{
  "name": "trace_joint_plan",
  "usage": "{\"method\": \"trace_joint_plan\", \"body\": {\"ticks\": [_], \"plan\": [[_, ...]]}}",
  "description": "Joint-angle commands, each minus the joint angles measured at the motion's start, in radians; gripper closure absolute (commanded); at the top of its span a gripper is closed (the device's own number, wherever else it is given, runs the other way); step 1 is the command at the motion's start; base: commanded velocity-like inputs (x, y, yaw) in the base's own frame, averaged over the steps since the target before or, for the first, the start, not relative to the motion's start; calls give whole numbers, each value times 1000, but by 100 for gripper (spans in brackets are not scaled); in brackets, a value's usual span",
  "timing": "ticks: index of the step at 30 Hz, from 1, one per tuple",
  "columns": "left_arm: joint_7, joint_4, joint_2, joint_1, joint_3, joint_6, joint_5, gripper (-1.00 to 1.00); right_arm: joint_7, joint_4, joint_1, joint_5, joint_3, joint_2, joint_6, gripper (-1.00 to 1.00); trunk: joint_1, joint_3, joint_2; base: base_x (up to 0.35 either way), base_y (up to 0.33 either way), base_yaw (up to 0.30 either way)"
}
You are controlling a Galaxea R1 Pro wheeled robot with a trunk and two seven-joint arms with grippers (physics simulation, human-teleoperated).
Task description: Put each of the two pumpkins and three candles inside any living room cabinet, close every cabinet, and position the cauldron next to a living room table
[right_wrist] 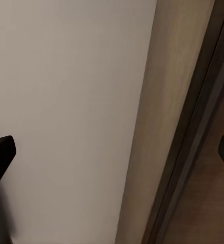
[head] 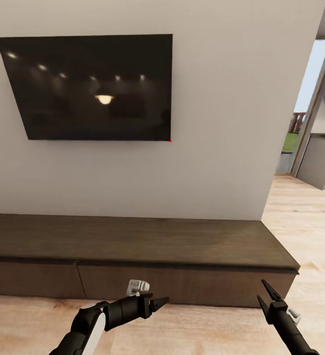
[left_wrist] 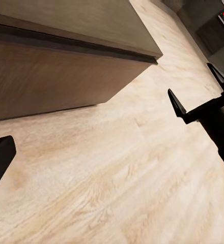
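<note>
The cabinet (head: 137, 244) is lying shut just ahead, running crosswise — both grippers are hanging low before its front, the left (head: 160, 301) spread open and nearer, the right (head: 266, 296) spread, empty.

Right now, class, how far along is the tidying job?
Done: the cabinet has its drawer fronts shut. In hand: nothing; the left gripper and the right gripper are empty, low before it. Left: pumpkins, candles and cauldron all need finding.

a black tv (head: 90, 86) hangs on a plain pale wall (head: 221, 148), reflecting ceiling lights. light wood plank floor (head: 305, 231) runs right toward a doorway (head: 305, 108) showing grey units and daylight.
</note>
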State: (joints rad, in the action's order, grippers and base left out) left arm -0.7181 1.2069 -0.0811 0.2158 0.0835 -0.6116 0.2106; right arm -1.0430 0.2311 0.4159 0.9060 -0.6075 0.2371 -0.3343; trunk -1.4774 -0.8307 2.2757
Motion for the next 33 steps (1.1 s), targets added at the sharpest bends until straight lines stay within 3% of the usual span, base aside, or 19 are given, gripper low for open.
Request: {"method": "trace_joint_plan", "body": {"ticks": [1, 24, 30, 33], "plan": [[0, 0, 0, 0, 0, -7, 6, -100, -2, -1, 0, 8, 1, 0, -9, -100, 0, -1, 0, 93, 0, 0], [-3, 1, 0, 0, -1, -15, 7, -100, 0, -1, 0, 8, -1, 2, -11, -100, 0, -1, 0, 11, 0, 0], [-3, 5, 0, 0, 0, -15, 9, -100, 37, 0, 0, 9, -38, 3, -12, -100, 0, -1, 0, 0, 0, 0], [-3, 6, 0, -1, 0, -14, 9, -100, 48, 1, 0, 9, -51, 20, -25, -100, 0, -1, 0, 0, 0, 0]]}}
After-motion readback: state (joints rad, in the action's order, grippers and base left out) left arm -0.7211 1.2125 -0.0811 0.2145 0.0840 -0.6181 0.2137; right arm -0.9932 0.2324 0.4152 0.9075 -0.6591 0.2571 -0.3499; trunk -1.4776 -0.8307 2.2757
